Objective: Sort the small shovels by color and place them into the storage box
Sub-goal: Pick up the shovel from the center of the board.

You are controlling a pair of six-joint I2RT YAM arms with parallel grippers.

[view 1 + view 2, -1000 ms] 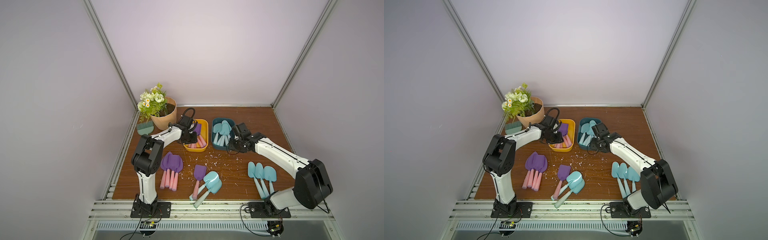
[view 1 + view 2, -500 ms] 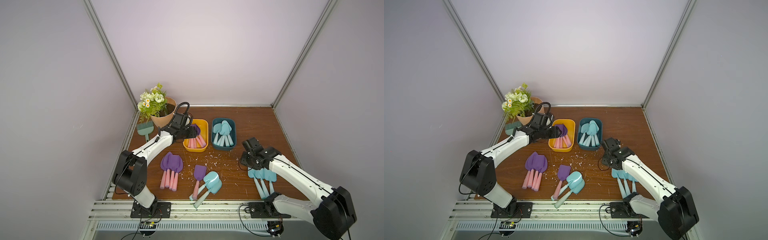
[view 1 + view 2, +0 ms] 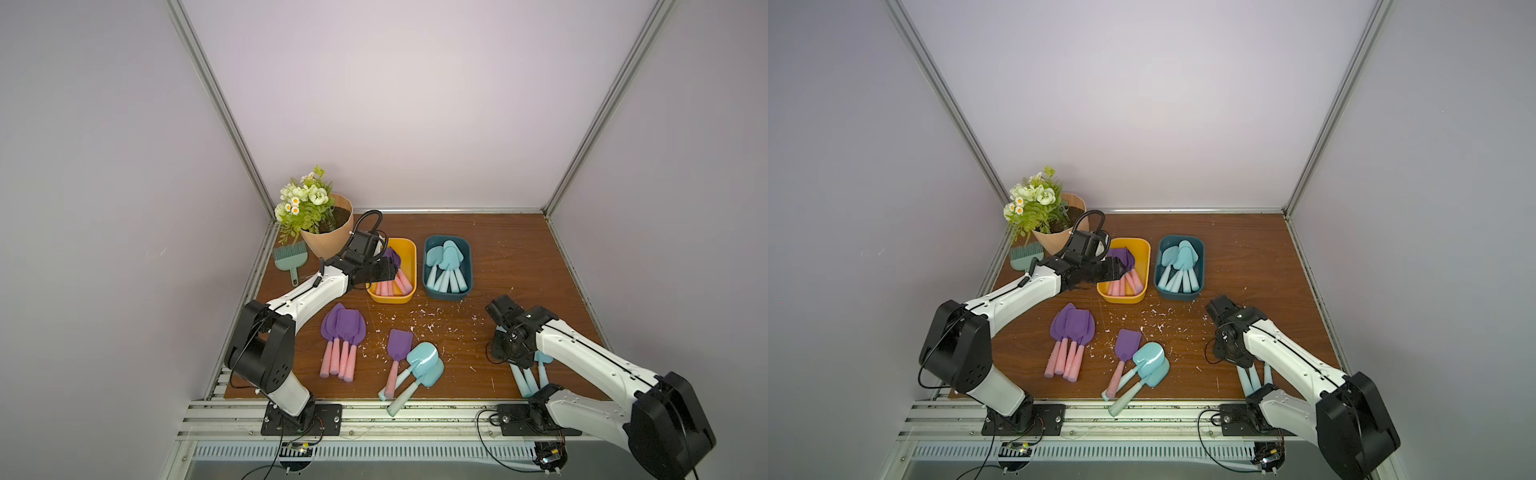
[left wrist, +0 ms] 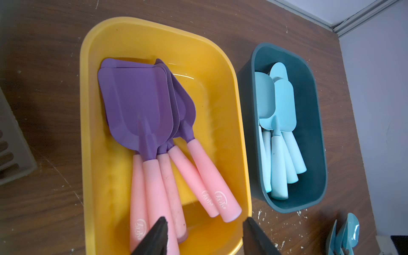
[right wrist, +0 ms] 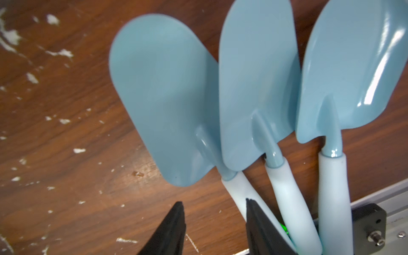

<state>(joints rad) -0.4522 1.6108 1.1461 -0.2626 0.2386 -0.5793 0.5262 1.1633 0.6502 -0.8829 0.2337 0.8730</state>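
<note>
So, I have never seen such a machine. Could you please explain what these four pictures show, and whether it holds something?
These are two white robot arms on a wooden table, each ending in a two-fingered gripper. Two pictures look down from above; two come from cameras on the wrists. A yellow box holds purple shovels with pink handles; a teal box holds light blue shovels. A bunch of purple shovels and five blue shovels lie loose on the table; a flower pot and a green brush sit in a corner. The left gripper hovers open over the yellow box; the right gripper is open above three blue shovels. Neither holds anything.
</note>
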